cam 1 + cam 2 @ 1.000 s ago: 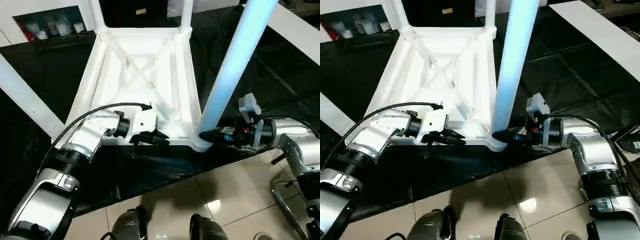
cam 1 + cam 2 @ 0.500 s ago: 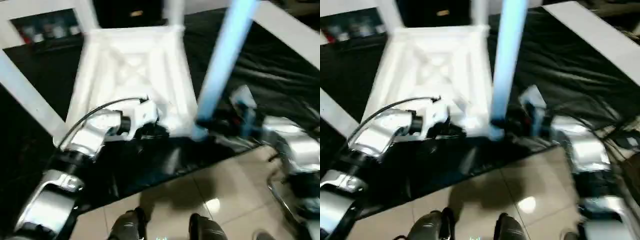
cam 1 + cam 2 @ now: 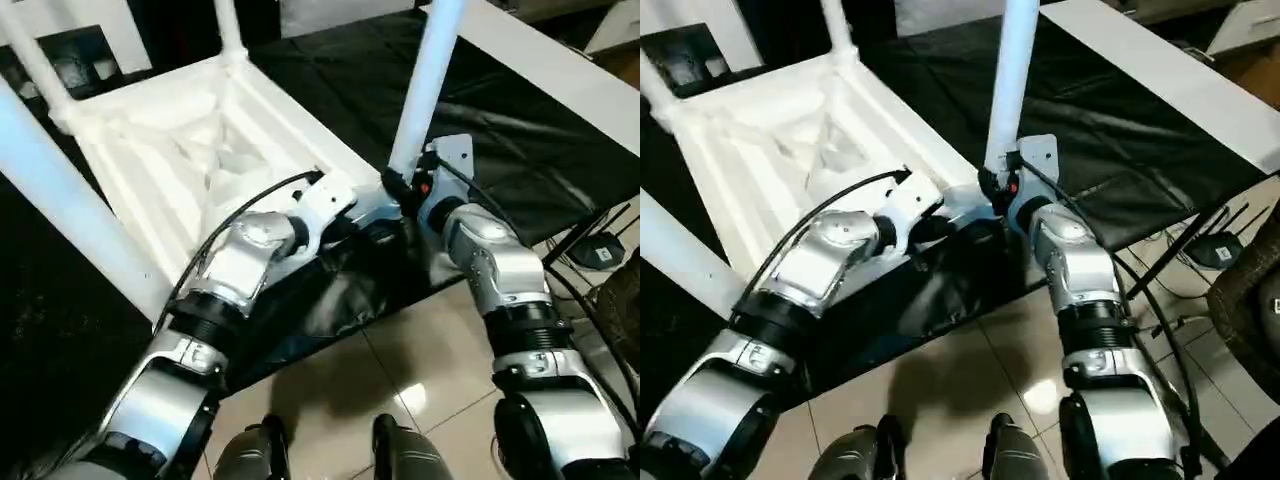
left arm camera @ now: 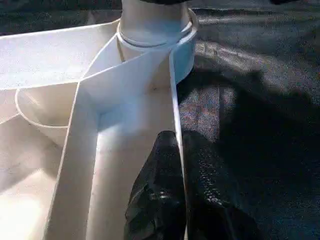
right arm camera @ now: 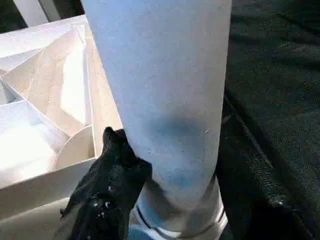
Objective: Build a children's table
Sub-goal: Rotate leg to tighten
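Children's table (image 3: 170, 150) upside down on black worktable (image 3: 520, 110). Left gripper (image 4: 175, 200) pinches rim wall just below corner socket. Right gripper (image 5: 107, 195) clamps leg (image 3: 425, 85) base. Twist leg to screw it in, keep rim steady.

Over the last second the head camera has stayed about steady. The children's table (image 3: 190, 160) now lies turned on the tabletop (image 3: 520, 120), its near corner pointing toward the robot. The right gripper (image 5: 117, 165) and left gripper (image 4: 175, 200) have drawn close together at that corner, beside the upright leg (image 3: 425, 80).
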You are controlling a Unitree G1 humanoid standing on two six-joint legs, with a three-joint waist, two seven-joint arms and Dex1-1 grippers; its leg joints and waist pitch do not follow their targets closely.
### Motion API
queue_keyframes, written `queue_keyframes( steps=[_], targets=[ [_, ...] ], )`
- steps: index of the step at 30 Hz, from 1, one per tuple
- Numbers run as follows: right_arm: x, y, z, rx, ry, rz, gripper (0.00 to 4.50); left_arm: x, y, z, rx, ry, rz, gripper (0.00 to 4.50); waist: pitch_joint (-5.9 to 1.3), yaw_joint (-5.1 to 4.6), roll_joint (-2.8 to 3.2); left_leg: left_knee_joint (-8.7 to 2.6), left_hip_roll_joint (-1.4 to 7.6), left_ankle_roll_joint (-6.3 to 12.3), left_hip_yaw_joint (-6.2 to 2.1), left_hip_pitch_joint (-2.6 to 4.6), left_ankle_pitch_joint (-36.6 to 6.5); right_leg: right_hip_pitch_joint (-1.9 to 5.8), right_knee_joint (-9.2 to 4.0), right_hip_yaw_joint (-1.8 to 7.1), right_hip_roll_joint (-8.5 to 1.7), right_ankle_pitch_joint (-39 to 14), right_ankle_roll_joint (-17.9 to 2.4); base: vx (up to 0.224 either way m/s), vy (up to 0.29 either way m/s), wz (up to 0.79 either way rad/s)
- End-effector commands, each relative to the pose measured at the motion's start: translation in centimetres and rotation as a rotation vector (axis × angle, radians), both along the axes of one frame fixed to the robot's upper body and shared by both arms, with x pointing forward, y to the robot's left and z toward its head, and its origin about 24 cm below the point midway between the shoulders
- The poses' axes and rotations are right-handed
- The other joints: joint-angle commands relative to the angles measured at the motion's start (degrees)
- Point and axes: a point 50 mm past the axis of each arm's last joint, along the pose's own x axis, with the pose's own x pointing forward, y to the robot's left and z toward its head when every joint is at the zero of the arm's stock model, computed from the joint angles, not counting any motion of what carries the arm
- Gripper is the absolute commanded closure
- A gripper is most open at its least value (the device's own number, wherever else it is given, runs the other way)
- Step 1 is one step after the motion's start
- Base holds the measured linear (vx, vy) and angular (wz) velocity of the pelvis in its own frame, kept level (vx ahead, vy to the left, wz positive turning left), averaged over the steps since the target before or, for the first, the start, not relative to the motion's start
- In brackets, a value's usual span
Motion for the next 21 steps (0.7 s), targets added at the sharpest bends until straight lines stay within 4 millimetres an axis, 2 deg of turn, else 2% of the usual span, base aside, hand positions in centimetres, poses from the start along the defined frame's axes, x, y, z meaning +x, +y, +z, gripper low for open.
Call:
queue_keyframes(
  steps=[1, 3, 4, 5, 7, 9, 10, 11, 12, 14, 16, 18, 19, 20, 21],
  targets=[
    [-0.1, -0.1, -0.9, 0.028, 0.039, -0.008, 1.76, -0.9, -2.4, 1.3, -0.036, -0.046, -0.132, 4.5, -4.52, 0.46, -0.96, -5.15, 4.44, -3.39, -3.27, 3.24, -32.11, 1.19, -3.86, 1.99, -3.03, -25.73, -8.99, 0.0, 0.0, 0.0],
    [-0.4, -0.5, -0.7, 0.025, 0.001, -0.006, 1.54, -0.8, -1.9, 1.2, -0.021, -0.053, -0.124, 4.5, -5.06, 1.24, -1.18, -4.84, 4.51, -1.63, -2.17, 3.44, -26.73, 0.96, -3.65, 2.68, -3.08, -19.7, -11.47, 0.0, 0.0, 0.0],
    [-0.8, -0.9, -0.7, 0.027, -0.02, 0.003, 1.43, -0.7, -1.4, 1.1, -0.009, -0.058, -0.12, 4.5, -5.07, 1.76, -1.32, -4.73, 4.53, -0.18, -1.97, 2.96, -23.25, 1.4, -3.41, 2.8, -3.23, -18.22, -11.83, 0.0, 0.0, 0.0],
    [-1.2, -1.2, -0.7, 0.035, -0.041, 0.016, 1.36, -0.6, -1.1, 1.0, 0.002, -0.063, -0.119, 4.5, -5.16, 2.14, -1.26, -4.75, 4.58, 0.44, -1.88, 2.79, -21.71, 1.54, -3.25, 2.81, -3.18, -17.56, -11.57, 0.0, 0.0, 0.0],
    [-1.6, -1.5, -0.7, 0.042, -0.058, 0.027, 1.21, -0.6, -0.8, 1.0, 0.01, -0.068, -0.12, 4.5, -5.36, 2.48, -1.32, -4.76, 4.72, 1.77, -1.62, 2.88, -19.43, 1.47, -3.0, 2.82, -2.81, -15.7, -11.72, 0.0, 0.0, 0.0],
    [-2.9, -2.2, -0.7, 0.047, -0.081, 0.07, 1.09, -0.4, 0.1, 0.8, 0.032, -0.077, -0.133, 4.5, -5.51, 2.73, -0.98, -4.76, 4.71, 2.58, -1.55, 2.67, -18.77, 1.67, -2.88, 2.77, -2.66, -15.41, -11.73, 0.0, 0.0, 0.0],
    [-3.6, -2.5, -0.7, 0.028, -0.089, 0.085, 0.91, -0.2, 0.5, 0.7, 0.044, -0.076, -0.136, 4.5, -5.64, 3.1, -1.24, -4.67, 4.71, 2.92, -1.44, 2.74, -18.29, 1.6, -2.84, 2.84, -2.56, -15.15, -11.16, 0.0, 0.0, 0.0],
    [-4.4, -2.8, -0.8, 0.003, -0.102, 0.106, 0.91, -0.1, 1.0, 0.6, 0.06, -0.08, -0.142, 4.5, -5.7, 3.06, -1.26, -4.64, 4.76, 2.95, -1.47, 2.68, -17.8, 1.62, -2.63, 2.85, -2.59, -14.48, -11.48, 0.0, 0.0, 0.0],
    [-4.7, -3.0, -0.8, -0.011, -0.106, 0.114, 0.85, 0.0, 1.2, 0.5, 0.068, -0.086, -0.148, 4.5, -5.73, 3.06, -0.98, -4.58, 4.62, 3.09, -1.6, 2.42, -17.24, 1.79, -2.54, 2.78, -2.54, -14.01, -11.57, 0.0, 0.0, 0.0],
    [-6.2, -3.5, -1.1, -0.016, -0.091, 0.149, 0.71, 0.4, 2.0, 0.5, 0.097, -0.1, -0.16, 4.5, -5.95, 3.17, -1.25, -4.29, 4.49, 4.04, -1.38, 2.31, -15.51, 1.89, -2.28, 2.87, -2.47, -11.78, -11.81, 0.0, 0.0, 0.0],
    [-6.9, -3.7, -1.2, -0.007, -0.074, 0.16, 0.52, 0.5, 2.4, 0.6, 0.109, -0.114, -0.173, 4.5, -5.87, 3.14, -1.44, -3.99, 4.34, 4.83, -1.25, 2.07, -15.63, 1.77, -2.28, 3.01, -2.5, -12.29, -12.43, 0.0, 0.0, 0.0],
    [-8.1, -3.8, -1.3, 0.006, -0.061, 0.19, 0.45, 0.8, 3.0, 0.7, 0.128, -0.142, -0.176, 4.5, -5.93, 3.27, -1.39, -3.97, 4.45, 5.03, -1.3, 2.19, -15.92, 1.87, -2.29, 3.06, -2.53, -13.28, -12.14, 0.0, 0.0, 0.0],
    [-8.9, -3.7, -1.2, 0.01, -0.061, 0.21, 0.22, 1.1, 3.5, 1.0, 0.128, -0.175, -0.175, 4.5, -5.91, 3.18, -1.27, -3.95, 4.39, 5.16, -1.34, 1.98, -15.18, 1.83, -2.24, 3.0, -2.42, -12.72, -12.3, 0.0, 0.0, 0.0],
    [-9.3, -3.7, -1.1, 0.013, -0.069, 0.205, 0.22, 1.3, 3.9, 1.2, 0.111, -0.182, -0.157, 4.5, -6.07, 3.23, -1.3, -3.88, 4.47, 5.22, -1.35, 2.04, -14.75, 1.77, -2.06, 2.96, -2.35, -11.98, -12.43, 0.0, 0.0, 0.0],
    [-9.5, -3.6, -0.8, 0.027, -0.086, 0.188, 0.1, 1.5, 4.4, 1.4, 0.084, -0.191, -0.139, 4.23, -6.08, 3.16, -1.35, -3.85, 4.42, 5.28, -1.34, 2.02, -14.42, 1.8, -1.94, 2.94, -2.27, -11.48, -12.52, 0.0, 0.0, 0.0]
  ],
)
